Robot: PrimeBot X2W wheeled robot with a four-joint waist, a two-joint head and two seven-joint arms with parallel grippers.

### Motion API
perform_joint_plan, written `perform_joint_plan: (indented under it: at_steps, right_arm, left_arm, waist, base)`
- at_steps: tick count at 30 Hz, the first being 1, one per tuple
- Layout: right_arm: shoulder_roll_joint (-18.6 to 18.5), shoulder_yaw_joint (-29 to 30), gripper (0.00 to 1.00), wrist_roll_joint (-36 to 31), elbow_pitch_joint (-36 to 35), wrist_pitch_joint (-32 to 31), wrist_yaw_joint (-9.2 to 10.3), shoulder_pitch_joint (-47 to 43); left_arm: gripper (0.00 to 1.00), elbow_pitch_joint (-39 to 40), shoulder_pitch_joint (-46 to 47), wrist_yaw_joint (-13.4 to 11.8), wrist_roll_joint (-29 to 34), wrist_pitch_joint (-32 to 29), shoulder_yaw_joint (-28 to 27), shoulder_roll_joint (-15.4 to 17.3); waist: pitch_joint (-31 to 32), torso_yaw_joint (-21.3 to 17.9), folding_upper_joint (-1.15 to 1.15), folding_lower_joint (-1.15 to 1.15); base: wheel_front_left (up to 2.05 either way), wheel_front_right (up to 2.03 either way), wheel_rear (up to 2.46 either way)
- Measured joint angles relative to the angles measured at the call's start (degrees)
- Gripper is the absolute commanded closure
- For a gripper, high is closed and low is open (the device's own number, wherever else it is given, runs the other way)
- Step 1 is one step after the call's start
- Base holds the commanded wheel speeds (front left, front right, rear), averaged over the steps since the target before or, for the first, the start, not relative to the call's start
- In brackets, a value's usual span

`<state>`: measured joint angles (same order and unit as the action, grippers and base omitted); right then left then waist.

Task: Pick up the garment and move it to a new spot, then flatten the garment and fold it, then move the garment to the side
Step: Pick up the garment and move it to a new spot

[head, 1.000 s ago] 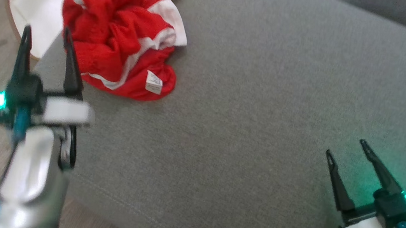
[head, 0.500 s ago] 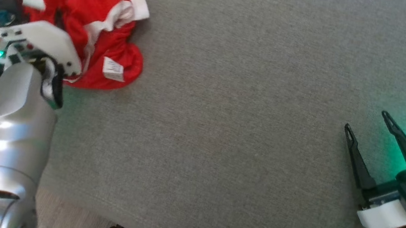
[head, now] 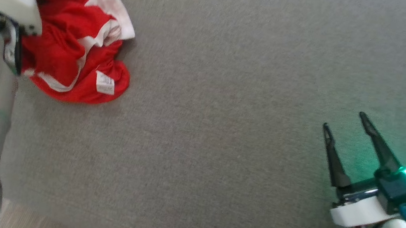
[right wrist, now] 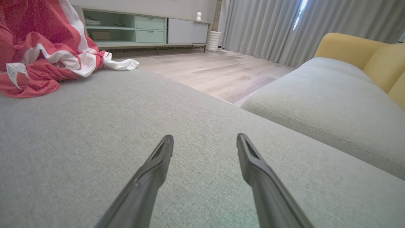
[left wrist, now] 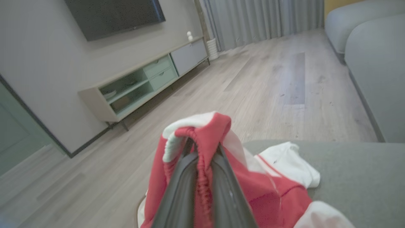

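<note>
Red-and-white garment (head: pixel 74 46) lies bunched at the grey cushion's (head: pixel 223 140) far-left corner, one fold pinched tight in the left gripper (left wrist: pixel 203 148), the right gripper (head: pixel 344 121) splayed empty over its right side; the pickup seems underway, needing next a lift toward the cushion's middle.

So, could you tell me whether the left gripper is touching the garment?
Touching. In the left wrist view the left gripper pinches a bunched red fold of the garment.

No legible text. Tag (head: pixel 105 82) on garment (head: pixel 66 27), well left of right end effector (head: pixel 344 121): print too small to read.
</note>
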<state>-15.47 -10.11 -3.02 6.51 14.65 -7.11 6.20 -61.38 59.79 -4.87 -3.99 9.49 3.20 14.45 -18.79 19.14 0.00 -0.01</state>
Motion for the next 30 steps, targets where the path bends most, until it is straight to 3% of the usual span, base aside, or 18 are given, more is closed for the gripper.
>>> perform_joint_plan:
  at_steps: [5,11,14,24,30]
  right_arm:
    - [4.14,-0.79,0.0,0.23,1.4,0.0,0.0,-0.2]
    - [8.0,-0.62,0.0,0.23,2.19,0.0,0.0,-2.87]
    - [9.09,-0.54,0.0,0.22,2.43,0.0,0.0,-4.1]
    - [11.18,-1.41,0.0,0.08,2.46,0.0,0.0,-5.72]
    - [11.52,-1.88,0.0,1.03,1.51,0.0,0.0,-5.5]
  left_arm:
    - [1.0,3.85,4.18,1.76,3.38,0.08,4.58,0.22]
    - [1.0,10.51,7.1,5.34,4.65,-2.07,8.46,-0.4]
    - [1.0,14.27,7.51,7.27,4.65,-3.27,10.03,-1.21]
    - [1.0,23.05,7.22,9.09,5.05,-8.2,14.35,-3.45]
    - [1.0,24.48,-0.91,10.62,5.08,-10.45,21.05,-7.65]
  waist:
    - [4.8,-2.93,0.0,-0.01]
    - [9.49,-9.66,0.0,0.0]
    - [11.6,-13.74,0.0,0.0]
    - [16.45,-28.8,0.0,0.0]
    - [15.74,-35.72,0.0,0.0]
  base:
    - [0.0,0.0,0.0]
    - [0.0,0.0,0.0]
    - [0.0,0.0,0.0]
    - [0.0,0.0,0.0]
    - [0.0,0.0,0.0]
